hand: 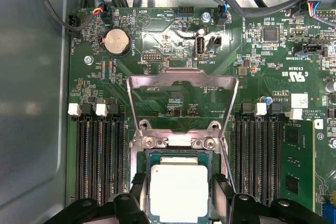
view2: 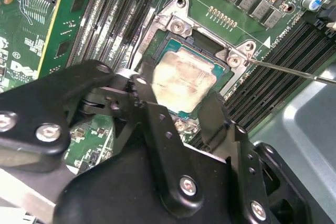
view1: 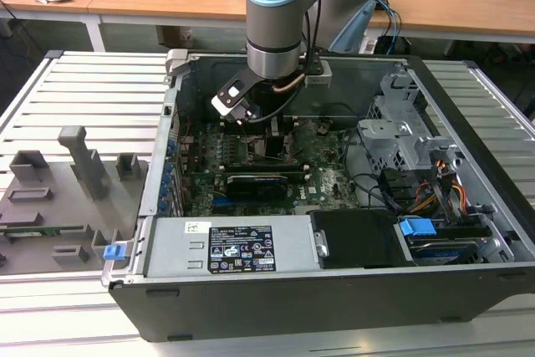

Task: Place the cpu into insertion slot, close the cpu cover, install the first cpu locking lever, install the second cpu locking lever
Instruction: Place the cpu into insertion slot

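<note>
While the arm (view1: 276, 6) is standing down inside the open computer case (view1: 334, 298), the claw (hand: 179, 182) is hanging right over the socket (hand: 178, 153) on the green board (hand: 157, 40). Chip (hand: 178, 195) is lying flat in the socket, silver top facing up, in both wrist views. Claw is spread open and gripping nothing: its two black fingers (hand: 137, 195) are sitting one on each side of the chip, just beside its edges. Cover (hand: 181, 80) is standing flipped up on its hinge at the socket edge on the battery's side, not closed over the chip. Board is showing through its cut-out. In the second wrist view a thin metal lever (view2: 294, 71) is sticking out free from the socket's corner, crossing over the memory slots (view2: 273, 93). Memory slots are running along both sides of the socket. Round battery (hand: 117, 41) is sitting on the board beyond the cover.
</note>
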